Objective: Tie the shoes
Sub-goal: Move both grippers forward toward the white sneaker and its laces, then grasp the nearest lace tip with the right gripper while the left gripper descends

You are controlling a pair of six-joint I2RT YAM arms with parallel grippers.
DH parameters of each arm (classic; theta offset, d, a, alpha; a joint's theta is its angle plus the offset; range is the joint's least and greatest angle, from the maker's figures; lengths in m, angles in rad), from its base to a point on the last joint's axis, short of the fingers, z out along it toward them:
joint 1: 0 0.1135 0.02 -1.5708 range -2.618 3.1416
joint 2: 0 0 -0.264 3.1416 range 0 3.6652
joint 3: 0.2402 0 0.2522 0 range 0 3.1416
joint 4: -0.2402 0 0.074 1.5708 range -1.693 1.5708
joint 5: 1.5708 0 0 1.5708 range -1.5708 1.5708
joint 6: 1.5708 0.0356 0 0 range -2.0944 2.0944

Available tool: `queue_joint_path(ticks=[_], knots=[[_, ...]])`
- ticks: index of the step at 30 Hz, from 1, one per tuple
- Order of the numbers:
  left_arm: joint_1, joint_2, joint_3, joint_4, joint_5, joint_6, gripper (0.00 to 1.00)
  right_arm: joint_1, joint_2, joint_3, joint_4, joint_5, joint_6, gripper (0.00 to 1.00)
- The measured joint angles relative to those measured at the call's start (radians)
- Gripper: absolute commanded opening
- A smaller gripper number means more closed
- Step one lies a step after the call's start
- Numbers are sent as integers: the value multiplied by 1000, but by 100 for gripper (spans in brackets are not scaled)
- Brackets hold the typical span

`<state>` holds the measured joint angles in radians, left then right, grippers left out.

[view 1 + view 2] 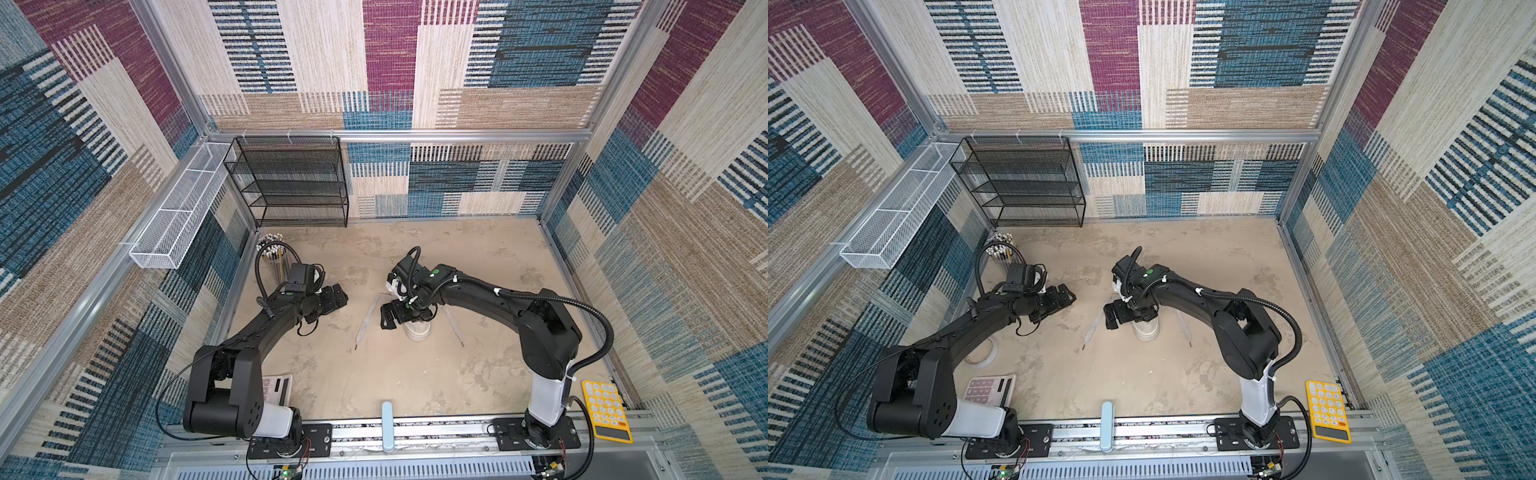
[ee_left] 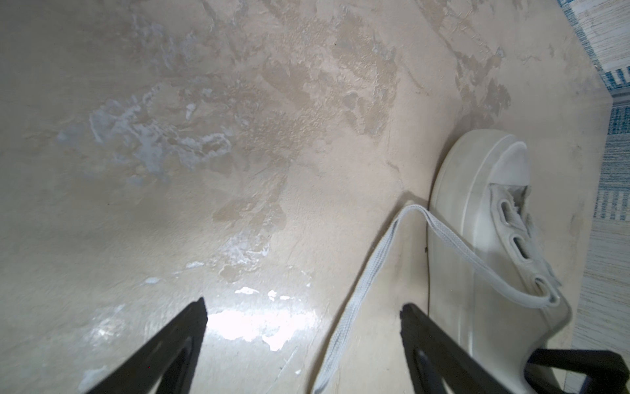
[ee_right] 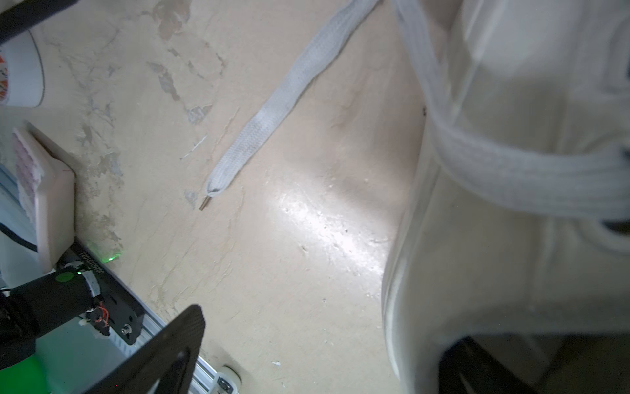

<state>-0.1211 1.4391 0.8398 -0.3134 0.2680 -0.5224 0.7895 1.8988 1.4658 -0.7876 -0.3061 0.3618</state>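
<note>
While both arms lean in over the bench [image 1: 374, 374], my left end effector [image 1: 337, 297] hangs with its fingers spread wide, holding nothing. Its wrist camera shows bare bench between the fingers, with a flat lace [image 2: 375, 256] passing close by one of them. The white sneaker [image 1: 419, 331] sits near the middle of the bench, at about 3 o'clock from my left end effector. In a top view it is mostly hidden under my right wrist, and only one rounded white end shows. My right end effector [image 1: 386, 318] hovers at the sneaker's 9 o'clock side, fingers also wide apart and empty. In its wrist view the sneaker's thick sole [image 3: 477, 273] crowds one finger; whether they touch I cannot tell. The lace lies on the sneaker's 9 o'clock side, its dark tip [image 3: 204, 204] pointing toward 7 o'clock. A second lace [image 1: 455, 328] lies on the 3 o'clock side, running toward 5 o'clock. A yellow calculator [image 1: 606, 409] lies at the bench's 4 o'clock corner.
</note>
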Motion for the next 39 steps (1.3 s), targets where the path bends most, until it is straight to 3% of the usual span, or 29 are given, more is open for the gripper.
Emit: queue_joint_path(ticks=[12,20,25,31,39], knots=[[-15,-5,-5,-30,0,0,90,14,-1,17,84,-48,122,100],[-23,10,14,-55,18,-1,85,14,-49,36,84,110,238,100],[-55,105,131,-49,81,-18,83,-5,-147,-22,105,177,274,100],[-90,286,334,-7,171,-57,86,-103,-248,-169,124,198,296,100],[-183,485,517,41,266,-111,86,-220,-357,-335,181,158,311,100]])
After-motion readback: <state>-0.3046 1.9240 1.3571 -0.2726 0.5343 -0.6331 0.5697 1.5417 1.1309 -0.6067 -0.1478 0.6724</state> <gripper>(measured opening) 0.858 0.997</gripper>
